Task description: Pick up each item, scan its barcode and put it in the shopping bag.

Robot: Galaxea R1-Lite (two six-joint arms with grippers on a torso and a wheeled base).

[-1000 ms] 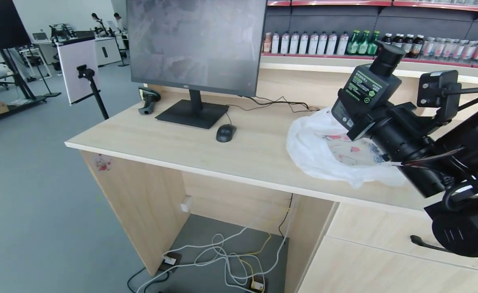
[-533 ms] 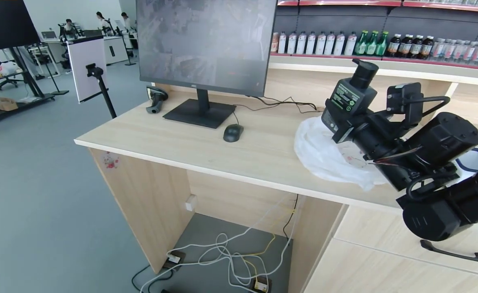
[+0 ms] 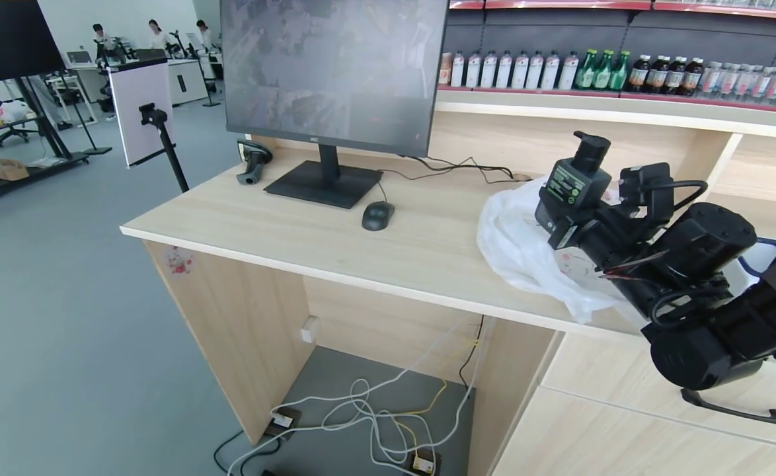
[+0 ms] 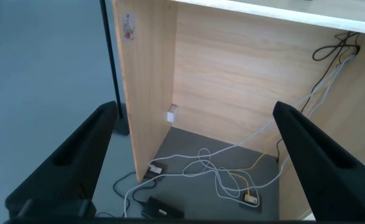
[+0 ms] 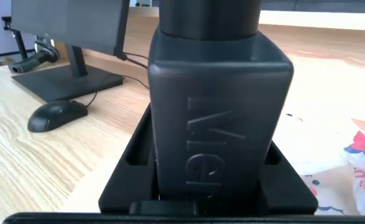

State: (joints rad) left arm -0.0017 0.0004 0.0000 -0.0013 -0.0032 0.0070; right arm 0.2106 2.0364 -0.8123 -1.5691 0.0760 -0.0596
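Head view is showing the right gripper (image 3: 565,222) pinching the black square plastic bottle (image 3: 568,185) in its jaws over the white plastic shopping bag (image 3: 520,248) on the counter (image 3: 361,251), probably risking a drop beside its collapsed mouth.

Looks like a mock shop checkout: rows of drink bottles (image 3: 540,69) behind a wooden counter (image 3: 295,225) with monitor (image 3: 335,66), mouse (image 3: 377,215) and barcode scanner (image 3: 254,160).

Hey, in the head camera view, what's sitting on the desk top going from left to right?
From the left: barcode scanner → monitor stand → mouse → shopping bag. The black bottle overlaps the bag, so I leave it out of the order.
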